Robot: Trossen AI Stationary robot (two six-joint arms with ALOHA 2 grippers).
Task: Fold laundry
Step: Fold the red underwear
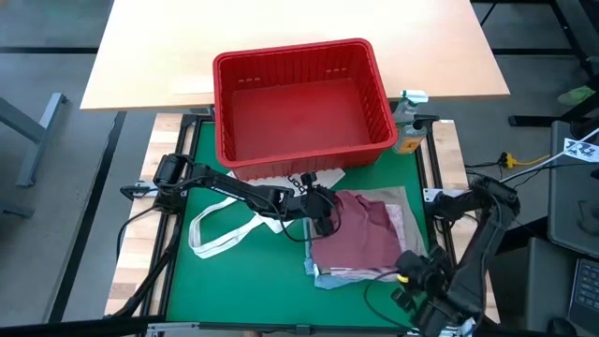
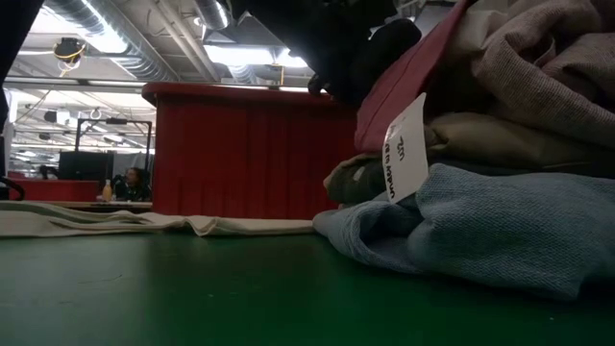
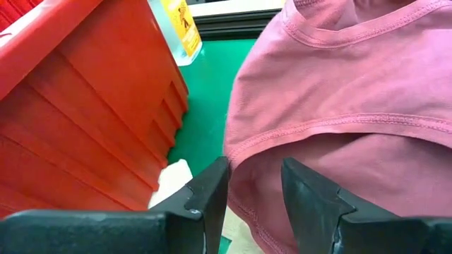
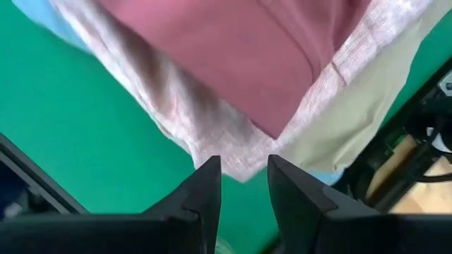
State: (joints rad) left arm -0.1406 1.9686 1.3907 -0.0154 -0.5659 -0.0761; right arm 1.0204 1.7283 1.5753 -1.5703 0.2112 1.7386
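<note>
The laundry lies in a stack (image 1: 360, 239) on the green mat, right of centre. A maroon garment (image 1: 363, 229) is on top, over mottled pink (image 4: 176, 106), beige (image 4: 353, 120) and light blue (image 2: 500, 231) pieces. My left gripper (image 1: 323, 213) reaches in from the left at the maroon garment's left edge. It is open, and maroon cloth (image 3: 339, 92) shows in the gap (image 3: 256, 190). My right gripper (image 1: 409, 271) points down near the stack's near right corner. It is open, with nothing between its fingers (image 4: 244, 190). My left gripper comes slanting down from the table's left, one finger on either side of the maroon garment's hemmed edge (image 3: 247, 152). I cannot tell whether either finger touches the cloth. The garment lies on the stack.
A red slotted basket (image 1: 299, 58) stands behind the stack at the mat's far edge. A spray bottle (image 1: 410, 117) stands beside the basket's right wall. A white tote bag (image 1: 234, 229) with loop handles lies flat on the mat under the left arm. Bare green mat (image 1: 253, 290) lies at the near left.
</note>
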